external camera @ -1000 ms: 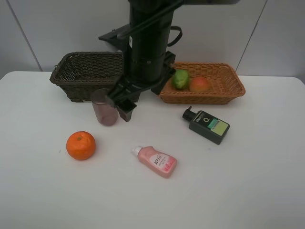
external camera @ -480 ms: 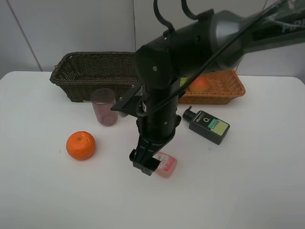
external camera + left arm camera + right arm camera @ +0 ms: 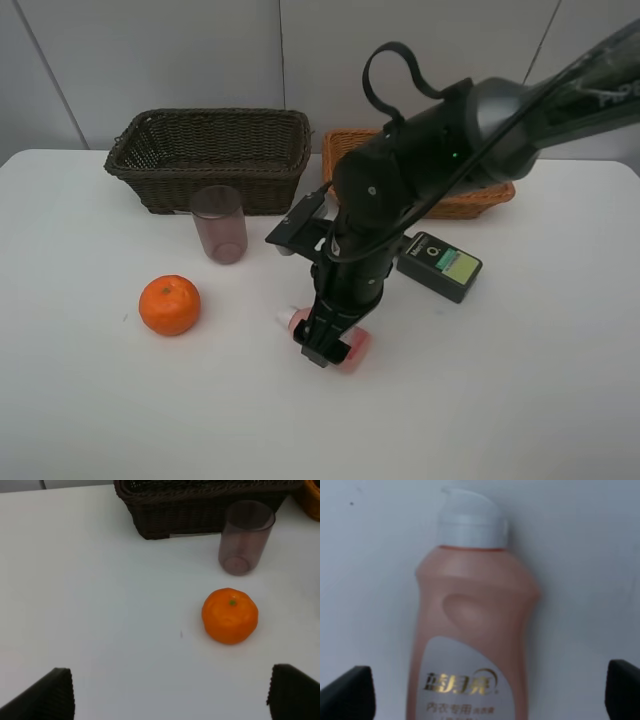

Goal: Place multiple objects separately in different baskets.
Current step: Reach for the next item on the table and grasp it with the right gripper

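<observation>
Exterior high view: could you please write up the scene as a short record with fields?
right gripper: open, a jaw on each side of the pink bottle
left gripper: open, holding nothing
pink bottle: lying on the table
orange: on table, left of pink bottle in high view
cup: upright, before dark basket
green bottle: lying before tan basket

Exterior overlooks table [image 3: 90, 420]; right wrist close above bottle [image 3: 470, 640].

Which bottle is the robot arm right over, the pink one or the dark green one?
The pink squeeze bottle: it lies directly below the open right end effector. The dark green pump bottle lies off to the side.
</observation>
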Tool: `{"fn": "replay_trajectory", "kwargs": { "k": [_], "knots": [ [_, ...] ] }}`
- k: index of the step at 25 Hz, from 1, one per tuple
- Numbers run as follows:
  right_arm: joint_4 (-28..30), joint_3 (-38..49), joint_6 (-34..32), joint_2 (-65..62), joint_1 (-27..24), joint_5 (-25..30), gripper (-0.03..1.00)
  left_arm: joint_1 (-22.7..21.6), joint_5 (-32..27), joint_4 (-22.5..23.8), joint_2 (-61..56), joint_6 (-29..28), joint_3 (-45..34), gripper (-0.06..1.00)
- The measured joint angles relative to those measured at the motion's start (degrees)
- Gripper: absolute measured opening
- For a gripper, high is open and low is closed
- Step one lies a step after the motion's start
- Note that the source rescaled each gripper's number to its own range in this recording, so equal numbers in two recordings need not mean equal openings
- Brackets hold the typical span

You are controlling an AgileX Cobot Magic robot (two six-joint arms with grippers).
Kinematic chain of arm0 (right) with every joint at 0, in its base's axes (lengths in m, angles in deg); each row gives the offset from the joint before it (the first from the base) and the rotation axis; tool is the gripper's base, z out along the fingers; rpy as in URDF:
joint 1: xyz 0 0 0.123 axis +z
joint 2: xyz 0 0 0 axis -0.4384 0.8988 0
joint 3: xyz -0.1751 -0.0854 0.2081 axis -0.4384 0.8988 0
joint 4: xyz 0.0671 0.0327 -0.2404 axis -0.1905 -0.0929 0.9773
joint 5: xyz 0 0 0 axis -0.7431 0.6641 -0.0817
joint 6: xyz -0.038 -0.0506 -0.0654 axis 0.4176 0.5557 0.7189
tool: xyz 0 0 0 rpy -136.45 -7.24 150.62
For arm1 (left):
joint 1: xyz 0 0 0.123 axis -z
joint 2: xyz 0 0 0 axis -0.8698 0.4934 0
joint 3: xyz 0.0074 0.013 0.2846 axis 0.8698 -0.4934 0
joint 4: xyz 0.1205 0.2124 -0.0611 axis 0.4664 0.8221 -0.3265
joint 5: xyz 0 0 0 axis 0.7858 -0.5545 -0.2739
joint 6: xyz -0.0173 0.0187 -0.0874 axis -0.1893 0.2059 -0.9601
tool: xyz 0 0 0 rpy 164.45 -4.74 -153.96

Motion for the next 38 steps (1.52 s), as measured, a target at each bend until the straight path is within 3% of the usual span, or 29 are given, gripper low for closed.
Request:
{"fn": "replay_trajectory", "kwargs": {
  "k": [14, 29, 31, 32, 34, 35, 36, 38],
  "knots": [
    [-2.6, 3.92, 0.29, -0.05, -3.89, -7.18, 1.0, 0.0, 0.0, 0.0, 0.0, 0.0, 0.0, 1.0],
    [-4.9, 3.92, 4.1, 0.92, -3.89, -7.22, 0.98, 0.0, 0.0, 0.0, 0.0, 0.0, 0.0, 1.0],
    [-4.9, 3.92, 4.1, 0.92, -3.89, -7.22, 0.87, 0.0, 0.0, 0.0, 0.0, 0.0, 0.0, 1.0],
    [-4.9, 3.92, 4.1, 0.92, -3.89, -7.22, 0.75, 0.0, 0.0, 0.0, 0.0, 0.0, 0.0, 1.0],
    [-4.9, 3.92, 4.25, 0.92, -3.89, -7.09, 0.36, 0.0, 0.0, 0.0, 0.0, 0.0, 0.0, 1.0],
    [-4.9, 3.92, 4.28, 0.92, -3.89, -7.09, 0.11, 0.0, 0.0, 0.0, 0.0, 0.0, 0.0, 1.0],
    [-4.9, 3.92, 4.28, 0.92, -3.89, -7.09, 0.0, 0.0, 0.0, 0.0, 0.0, 0.0, 0.0, 1.0],
    [-4.41, 3.92, 4.28, 0.92, -3.89, -7.04, 0.02, 0.0, 0.0, 0.0, 0.0, 0.0, 0.0, 1.0]
  ]
}}
